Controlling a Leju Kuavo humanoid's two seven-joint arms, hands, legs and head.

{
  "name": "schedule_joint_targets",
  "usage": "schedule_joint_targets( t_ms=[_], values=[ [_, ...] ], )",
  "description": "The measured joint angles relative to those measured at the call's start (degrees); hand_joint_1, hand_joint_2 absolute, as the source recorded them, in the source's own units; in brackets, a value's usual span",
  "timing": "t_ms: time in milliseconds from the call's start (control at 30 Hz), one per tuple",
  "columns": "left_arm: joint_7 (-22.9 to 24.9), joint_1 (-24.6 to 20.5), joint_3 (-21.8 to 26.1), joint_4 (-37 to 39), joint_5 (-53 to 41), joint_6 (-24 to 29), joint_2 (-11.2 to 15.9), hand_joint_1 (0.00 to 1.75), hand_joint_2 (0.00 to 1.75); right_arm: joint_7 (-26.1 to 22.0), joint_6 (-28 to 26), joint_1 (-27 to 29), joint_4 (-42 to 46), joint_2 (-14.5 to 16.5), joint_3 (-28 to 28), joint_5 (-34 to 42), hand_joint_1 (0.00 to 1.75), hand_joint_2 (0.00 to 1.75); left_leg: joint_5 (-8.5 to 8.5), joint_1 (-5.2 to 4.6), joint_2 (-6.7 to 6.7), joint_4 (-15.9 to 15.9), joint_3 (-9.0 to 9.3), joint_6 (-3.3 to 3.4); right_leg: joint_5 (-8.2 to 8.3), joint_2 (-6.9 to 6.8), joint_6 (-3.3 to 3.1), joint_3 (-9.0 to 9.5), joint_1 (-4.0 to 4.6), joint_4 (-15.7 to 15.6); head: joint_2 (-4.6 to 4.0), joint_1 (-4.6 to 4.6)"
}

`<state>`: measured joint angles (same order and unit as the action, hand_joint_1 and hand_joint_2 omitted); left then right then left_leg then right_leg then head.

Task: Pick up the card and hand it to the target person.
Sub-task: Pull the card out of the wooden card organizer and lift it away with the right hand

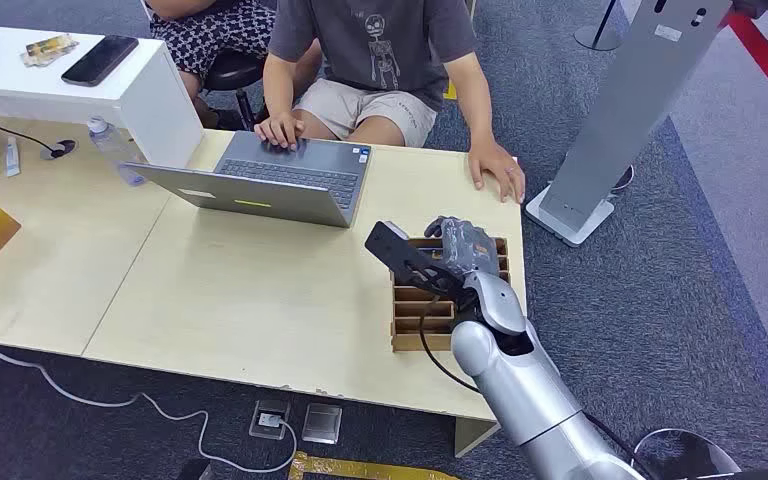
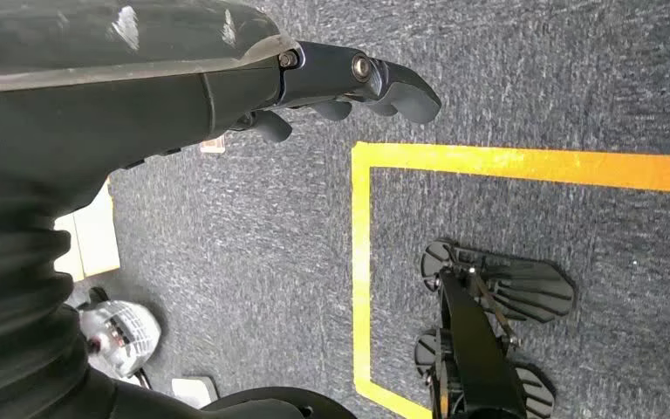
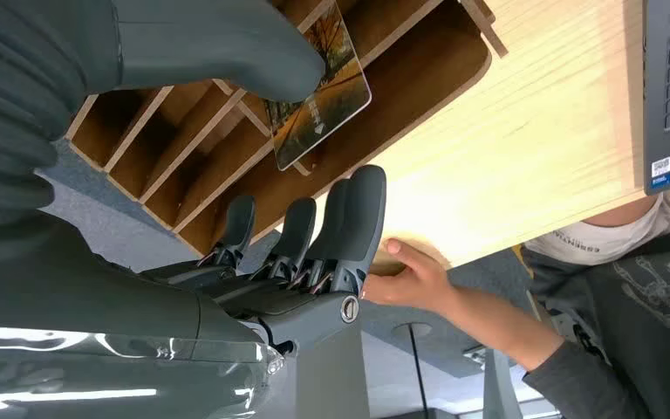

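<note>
**Right hand at the card rack, card not yet lifted**

Head view: the pale wooden worktop [image 1: 260, 300] spreads across the middle, and at about 4 o'clock on it sits a brown slotted cardboard rack [image 1: 422, 318], tight to the worktop's right edge. The silver right arm rises from 5 o'clock and puts the grey right hand [image 1: 457, 245] over the far end of that rack. From here I cannot tell what the fingers are doing. At 12 o'clock a seated person in a grey printed T-shirt [image 1: 375, 45] has one hand on an open grey laptop [image 1: 270, 178] and the other hand [image 1: 498, 168] flat on the worktop's far right corner, near the rack but apart from it. A clear plastic bottle [image 1: 112, 148] stands at 10 o'clock.

Left wrist view: the dark left hand [image 2: 331, 87] hangs over grey carpet [image 2: 253, 227] marked with yellow tape [image 2: 523, 163]. Its fingers [image 2: 401, 92] are only slightly bent, with nothing in them.

Right wrist view: the glossy card with an autumn-coloured picture [image 3: 327, 87] stands tilted in a slot of the rack. The thick grey thumb lies against the card's face, while the dark fingers [image 3: 353, 218] stand straight, apart from the card, so it is not clamped.
</note>
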<state>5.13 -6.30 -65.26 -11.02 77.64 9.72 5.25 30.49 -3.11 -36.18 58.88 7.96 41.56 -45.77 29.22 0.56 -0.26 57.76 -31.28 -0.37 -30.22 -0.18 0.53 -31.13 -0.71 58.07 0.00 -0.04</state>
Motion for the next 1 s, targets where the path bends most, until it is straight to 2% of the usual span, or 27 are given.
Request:
schedule_joint_targets(
  t_ms=[867,1000],
  values=[
    [0.05,0.0,-0.04,0.0,-1.19,-0.72,0.0,0.0,1.75,0.09,0.0,0.39,-3.2,-0.04,-0.39,-0.04,0.92,1.75,0.0,0.0,0.0,0.0,0.04,0.0,0.0,0.0,0.0,0.02,0.0,0.0,0.0,0.02],
    [0.05,0.0,-0.38,0.0,-1.75,-0.86,0.0,0.0,1.75,0.56,-0.03,0.5,-3.26,-0.19,-0.78,-0.12,0.85,1.75,0.0,0.0,0.0,0.0,0.06,0.0,0.0,0.0,0.0,0.03,0.0,-0.01,0.0,0.02]
  ],
)
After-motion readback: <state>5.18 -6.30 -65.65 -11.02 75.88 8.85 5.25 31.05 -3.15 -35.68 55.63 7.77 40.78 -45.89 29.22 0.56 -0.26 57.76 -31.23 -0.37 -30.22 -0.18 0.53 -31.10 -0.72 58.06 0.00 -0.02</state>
